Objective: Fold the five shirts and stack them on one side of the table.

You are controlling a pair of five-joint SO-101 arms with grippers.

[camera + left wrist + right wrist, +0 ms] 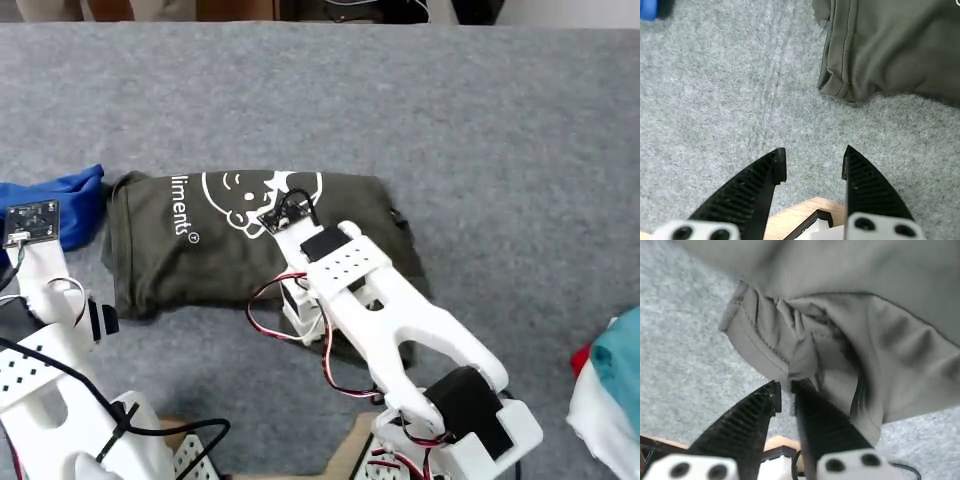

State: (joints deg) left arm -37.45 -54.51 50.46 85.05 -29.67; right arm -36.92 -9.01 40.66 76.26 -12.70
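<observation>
White print stands on the olive shirt (170, 265), which lies left of the table's (480, 120) middle. It is a short run of tilted lettering (180, 216), cut off at a fold, beside a cartoon drawing (238, 195) that the right arm (345, 265) partly covers.

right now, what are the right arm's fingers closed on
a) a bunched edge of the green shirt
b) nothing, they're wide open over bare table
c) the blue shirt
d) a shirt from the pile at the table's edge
a: in the right wrist view the right fingers are pinched together on a gathered hem of the green shirt.
</observation>
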